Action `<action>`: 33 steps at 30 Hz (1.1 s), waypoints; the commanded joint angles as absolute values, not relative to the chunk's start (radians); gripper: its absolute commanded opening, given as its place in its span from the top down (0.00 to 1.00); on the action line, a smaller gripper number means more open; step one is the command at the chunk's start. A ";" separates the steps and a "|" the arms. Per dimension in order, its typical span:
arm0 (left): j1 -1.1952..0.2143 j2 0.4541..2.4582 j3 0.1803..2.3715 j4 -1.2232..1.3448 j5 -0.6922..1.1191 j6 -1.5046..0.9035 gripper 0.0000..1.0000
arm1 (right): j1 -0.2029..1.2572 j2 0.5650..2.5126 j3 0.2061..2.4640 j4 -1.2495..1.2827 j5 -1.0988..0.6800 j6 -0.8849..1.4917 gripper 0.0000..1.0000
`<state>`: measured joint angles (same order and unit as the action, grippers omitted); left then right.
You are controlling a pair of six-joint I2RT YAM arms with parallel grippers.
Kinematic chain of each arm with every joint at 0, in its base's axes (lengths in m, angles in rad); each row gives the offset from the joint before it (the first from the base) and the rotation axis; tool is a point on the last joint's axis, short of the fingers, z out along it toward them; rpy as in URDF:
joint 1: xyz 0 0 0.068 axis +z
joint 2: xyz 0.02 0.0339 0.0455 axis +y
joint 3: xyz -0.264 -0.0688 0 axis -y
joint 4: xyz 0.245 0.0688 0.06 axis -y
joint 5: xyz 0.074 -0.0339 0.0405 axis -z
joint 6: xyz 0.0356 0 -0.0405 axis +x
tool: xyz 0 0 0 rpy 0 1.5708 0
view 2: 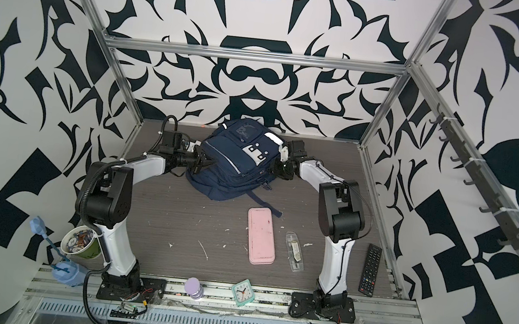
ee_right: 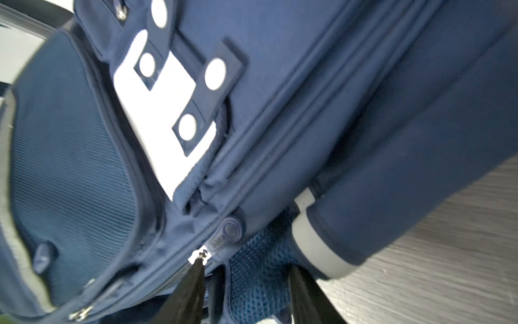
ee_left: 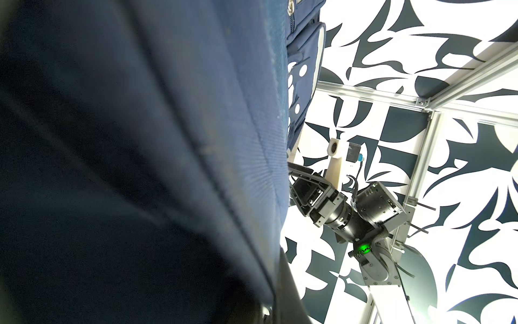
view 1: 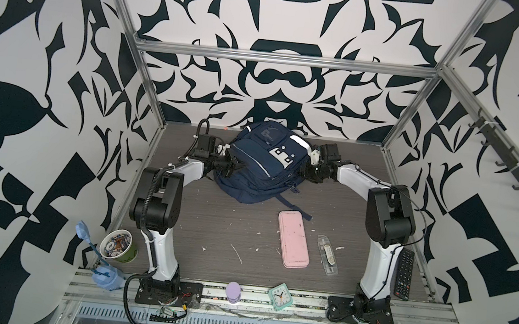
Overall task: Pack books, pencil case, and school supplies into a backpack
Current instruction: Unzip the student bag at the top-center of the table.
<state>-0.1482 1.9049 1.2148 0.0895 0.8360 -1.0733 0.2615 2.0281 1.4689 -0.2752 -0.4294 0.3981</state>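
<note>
One backpack (view 1: 257,166) at table's (view 1: 213,217) far centre | left jaws pressed together, seemingly pinching its left edge as anchor | right jaws spread at zip pull (ee_right: 222,238) | pencil case (view 1: 293,238) lies near-right.

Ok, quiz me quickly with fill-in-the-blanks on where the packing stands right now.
The pencil case lies on the ___, outside the backpack.
The clear packet lies between the pencil case and the robot's ___ arm.
The right gripper has its jaws ___ beside a zip pull.
The left gripper is ___ on backpack fabric.
Missing words: table; right; open; shut.
</note>
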 commanded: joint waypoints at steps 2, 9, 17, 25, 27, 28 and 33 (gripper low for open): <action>-0.126 1.871 1.221 0.139 0.833 -1.074 1.00 | 0.265 2.014 1.523 -0.223 -0.463 0.399 0.53; -0.121 1.879 1.224 0.143 0.839 -1.078 1.00 | 0.267 2.026 1.564 -0.237 -0.482 0.387 0.52; -0.117 1.881 1.229 0.144 0.840 -1.080 1.00 | 0.269 1.964 1.535 -0.236 -0.475 0.394 0.52; -0.115 1.885 1.230 0.150 0.838 -1.086 0.99 | 0.301 1.878 1.524 -0.277 -0.419 0.374 0.52; -0.116 1.887 1.231 0.152 0.839 -1.089 1.00 | 0.302 1.884 1.538 -0.295 -0.411 0.374 0.52; -0.116 1.887 1.230 0.155 0.841 -1.090 1.00 | 0.301 1.890 1.544 -0.299 -0.405 0.374 0.52; -0.115 1.894 1.236 0.158 0.843 -1.095 0.99 | 0.301 1.974 1.587 -0.297 -0.414 0.345 0.52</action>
